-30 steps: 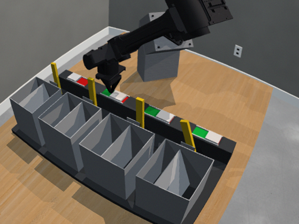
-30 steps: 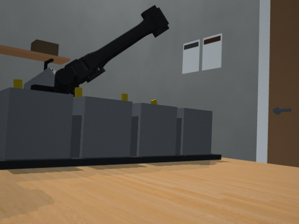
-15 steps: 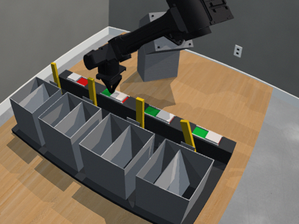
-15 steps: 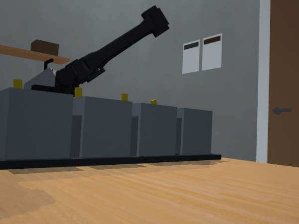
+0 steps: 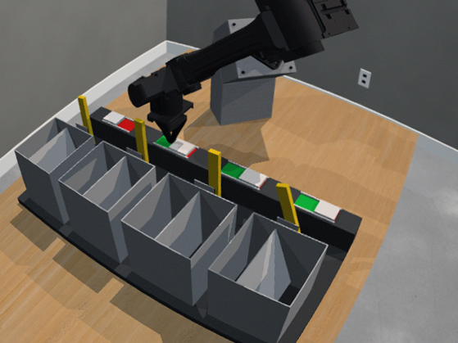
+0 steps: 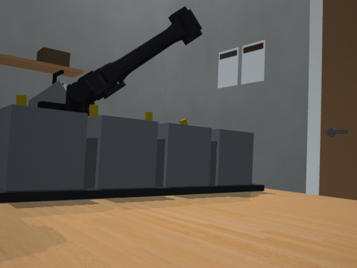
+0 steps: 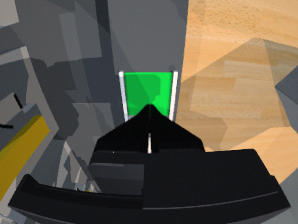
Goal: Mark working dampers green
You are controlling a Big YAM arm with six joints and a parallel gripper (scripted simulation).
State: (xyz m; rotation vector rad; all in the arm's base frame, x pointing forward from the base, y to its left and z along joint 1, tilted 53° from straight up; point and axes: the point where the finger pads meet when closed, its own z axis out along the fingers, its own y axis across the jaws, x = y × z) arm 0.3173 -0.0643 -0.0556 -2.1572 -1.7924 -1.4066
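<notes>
Smooth wood tabletop (image 5: 334,128) (image 6: 193,232) (image 7: 225,40); 4 matt grey dampers (image 5: 156,237) (image 6: 128,155).

Table: you have a light-brown wood-grain top (image 5: 353,157) (image 6: 178,232) (image 7: 235,30) under everything.
Black base plate: in your top view it lies flat on the wood, its front edge running from about 9 o'clock to between 5 and 6.
Grey pedestal (image 5: 246,104): you see it upright at 12 o'clock, apart from the plate.
Shadows: they darken your wood around 8 o'clock.

4 dampers (image 5: 159,246) (image 6: 128,155), 4 sliders (image 5: 251,177) (image 7: 150,90), 4 yellow levers (image 5: 214,172) (image 6: 148,116) (image 7: 22,150), 2 wall posters (image 6: 228,69), 1 arm (image 5: 231,45) (image 6: 149,44), 1 outlet (image 5: 364,78).
</notes>
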